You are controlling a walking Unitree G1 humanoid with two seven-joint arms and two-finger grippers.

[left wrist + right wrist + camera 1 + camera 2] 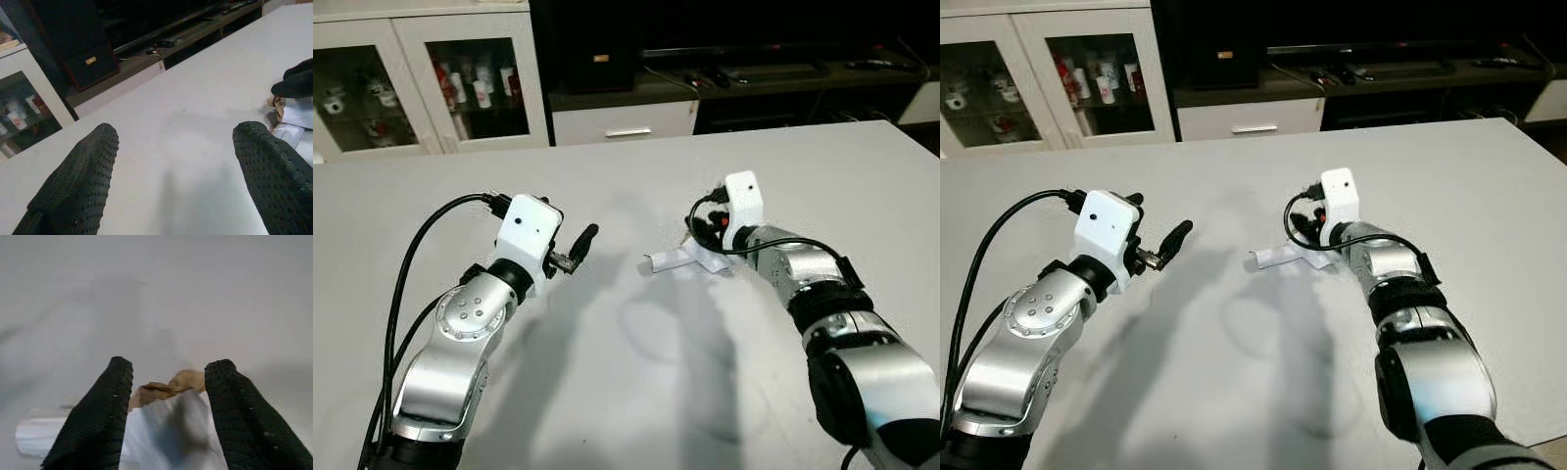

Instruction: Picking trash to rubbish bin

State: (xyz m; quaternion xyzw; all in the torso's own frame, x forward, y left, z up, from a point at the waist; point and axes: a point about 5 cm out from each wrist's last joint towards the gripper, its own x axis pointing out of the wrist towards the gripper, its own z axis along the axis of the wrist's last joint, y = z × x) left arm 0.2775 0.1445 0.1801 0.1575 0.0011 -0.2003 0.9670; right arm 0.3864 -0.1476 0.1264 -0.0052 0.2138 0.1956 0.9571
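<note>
Both sets of jaws stand open. On the right gripper (168, 382) the two black fingers (100, 421) straddle a piece of trash (171, 421), a crumpled white wrapper with a brownish scrap (171, 384) poking out at the far end between the fingertips; the fingers run along either side of it, but I cannot tell whether they touch it. From the head views the wrapper (1278, 257) lies flat on the pale grey worktop (607, 372) near its middle, a rolled white end sticking out toward the robot's left, with the right gripper (705, 230) bent down over it and the silver right arm (842, 333) reaching in from the near right edge.

Off to the left, the left gripper (578, 245) hangs above the worktop, well apart from the trash, pointing ahead toward the far edge. Its fingers (78, 186) are spread wide with bare worktop between them, and in its wrist camera the wrapper (296, 115) shows beyond one fingertip, with a black finger of the other gripper (296, 83) just above it. A black cable (406, 284) loops from the left wrist back along the arm.

Behind the worktop stand a white cabinet (411, 88) with glass doors and small items on its shelves, a dark low unit (734, 78), and a white drawer (626, 122).
</note>
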